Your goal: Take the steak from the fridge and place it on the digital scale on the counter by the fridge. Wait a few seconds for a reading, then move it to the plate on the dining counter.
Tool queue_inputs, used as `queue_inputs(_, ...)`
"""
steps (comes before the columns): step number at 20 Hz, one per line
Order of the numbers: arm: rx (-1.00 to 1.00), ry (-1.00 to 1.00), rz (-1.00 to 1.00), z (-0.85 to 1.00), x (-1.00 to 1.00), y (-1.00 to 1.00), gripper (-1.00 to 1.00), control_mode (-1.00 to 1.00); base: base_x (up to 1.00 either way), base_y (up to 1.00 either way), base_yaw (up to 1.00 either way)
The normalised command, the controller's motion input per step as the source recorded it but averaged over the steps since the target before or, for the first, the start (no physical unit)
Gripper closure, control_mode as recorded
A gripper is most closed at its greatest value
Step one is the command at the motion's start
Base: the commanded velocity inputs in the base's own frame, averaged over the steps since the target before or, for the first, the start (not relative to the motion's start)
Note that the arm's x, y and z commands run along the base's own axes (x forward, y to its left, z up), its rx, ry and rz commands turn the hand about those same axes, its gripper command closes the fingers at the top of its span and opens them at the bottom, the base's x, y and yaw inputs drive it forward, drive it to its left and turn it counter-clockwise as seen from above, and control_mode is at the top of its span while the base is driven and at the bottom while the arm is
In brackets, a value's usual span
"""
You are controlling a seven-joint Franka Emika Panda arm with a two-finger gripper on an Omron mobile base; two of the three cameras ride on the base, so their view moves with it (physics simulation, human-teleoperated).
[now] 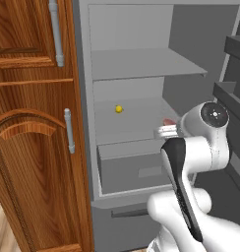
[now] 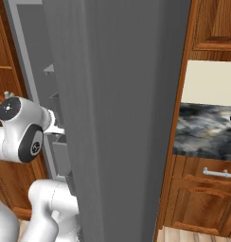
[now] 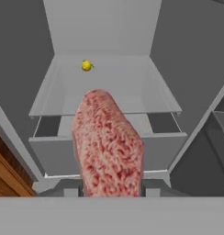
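1. The steak (image 3: 108, 144) is a pinkish-red slab with paler patches, seen large in the hand view, rising from the bottom middle of that view and standing clear above the fridge's shelf and drawer.
2. In the left base view a small pink bit of the steak (image 1: 168, 121) shows just beyond the hand, in front of the fridge's middle shelf near its right side.
3. The gripper (image 1: 166, 130) has its jaws clenched on the steak; the finger tips themselves are hidden behind the meat in the hand view.
4. The fridge (image 1: 141, 64) stands open, with plain grey shelves inside and a wide grey drawer (image 1: 136, 167) below the middle shelf.
5. A tiny yellow ball (image 1: 119, 109) lies on the middle shelf, toward its back and left of centre, well apart from the steak.
6. The fridge door (image 2: 122, 118) takes up the middle of the right base view, with its bins facing the arm.
7. Brown wooden cupboards (image 1: 33, 123) stand just beside the fridge on its left.
8. To the right of the door, a marbled counter (image 2: 202, 132) sits over wooden drawers.
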Motion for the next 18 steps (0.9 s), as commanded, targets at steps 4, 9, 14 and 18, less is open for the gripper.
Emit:
queue_inputs(4,0.0,0.02,0.01,-0.09,0.0,0.0,1.0,1.0,-0.09,0.0,0.01)
queue_inputs(9,0.0,0.0,0.0,0.0,0.0,0.0,1.0,1.0,-0.82,0.18,0.01)
queue_inputs(14,0.0,0.0,0.0,0.0,0.0,0.0,1.0,1.0,-1.0,0.35,0.0)
queue_inputs(18,0.0,0.0,0.0,0.0,0.0,0.0,1.0,1.0,-1.0,0.38,0.0)
